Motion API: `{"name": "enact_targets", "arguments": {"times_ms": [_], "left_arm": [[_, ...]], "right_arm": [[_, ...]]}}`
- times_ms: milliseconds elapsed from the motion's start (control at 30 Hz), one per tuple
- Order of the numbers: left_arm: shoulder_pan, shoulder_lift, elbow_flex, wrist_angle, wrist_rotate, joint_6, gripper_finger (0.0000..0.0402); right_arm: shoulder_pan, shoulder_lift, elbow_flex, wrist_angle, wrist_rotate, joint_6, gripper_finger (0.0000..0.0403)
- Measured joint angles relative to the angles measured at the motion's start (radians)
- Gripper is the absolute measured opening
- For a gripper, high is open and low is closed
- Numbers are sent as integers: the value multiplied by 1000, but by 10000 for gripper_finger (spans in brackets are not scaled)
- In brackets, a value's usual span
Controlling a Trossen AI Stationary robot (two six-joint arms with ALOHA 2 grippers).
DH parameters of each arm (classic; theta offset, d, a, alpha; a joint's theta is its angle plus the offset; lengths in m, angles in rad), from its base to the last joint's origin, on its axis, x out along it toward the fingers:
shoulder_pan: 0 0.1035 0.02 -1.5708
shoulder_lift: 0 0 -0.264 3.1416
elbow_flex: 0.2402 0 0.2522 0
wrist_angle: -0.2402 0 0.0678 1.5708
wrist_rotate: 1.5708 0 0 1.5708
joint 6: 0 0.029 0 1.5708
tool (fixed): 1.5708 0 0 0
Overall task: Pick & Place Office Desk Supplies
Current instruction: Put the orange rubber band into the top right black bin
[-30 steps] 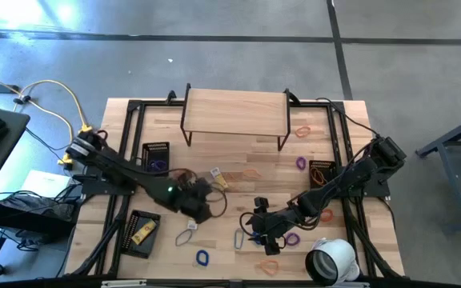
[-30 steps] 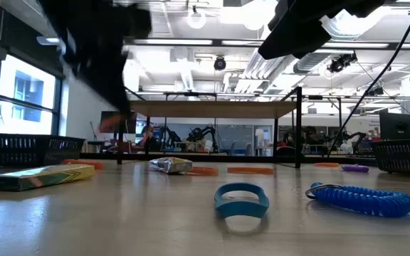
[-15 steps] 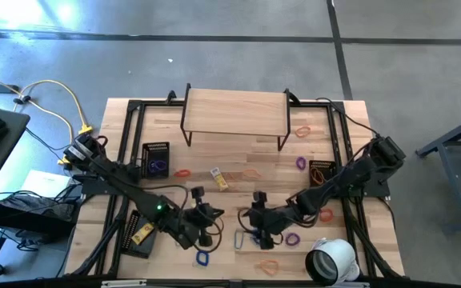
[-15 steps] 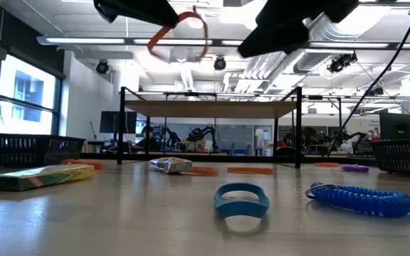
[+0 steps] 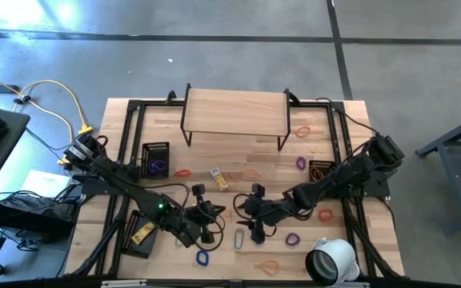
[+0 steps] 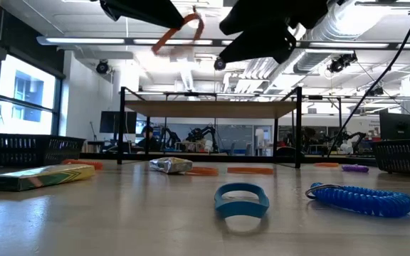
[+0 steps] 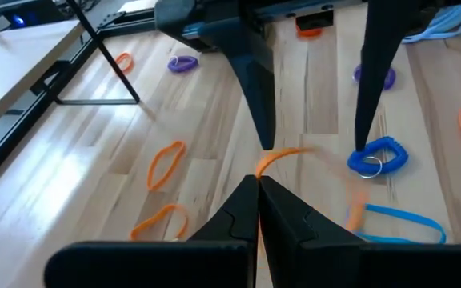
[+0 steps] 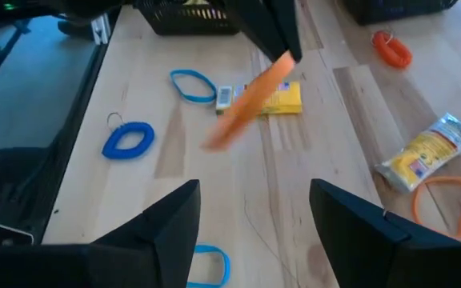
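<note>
Both arms now meet mid-table: our left gripper (image 7: 257, 186), clamped on an orange band (image 7: 294, 154), faces the right gripper (image 8: 254, 212), jaws apart — probably a handover.

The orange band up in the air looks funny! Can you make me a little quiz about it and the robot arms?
1. True or false: the left end effector is shut on the orange band.
2. What is the right end effector doing?
A. Gripping a blue loop
B. Open, pointing at the band, holding nothing
C. Shut on a packet
3. Fill in: in the low view, the orange band hangs ____ the table, not on it.

Key:
1. True
2. B
3. above
</note>
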Motion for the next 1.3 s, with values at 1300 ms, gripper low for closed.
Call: {"name": "enact_targets", "arguments": {"times_ms": [1300], "left_arm": [[0,0,-1,-4,-32,11,0]], "right_arm": [[-73,79,0,206,-51,-53,183]]}}
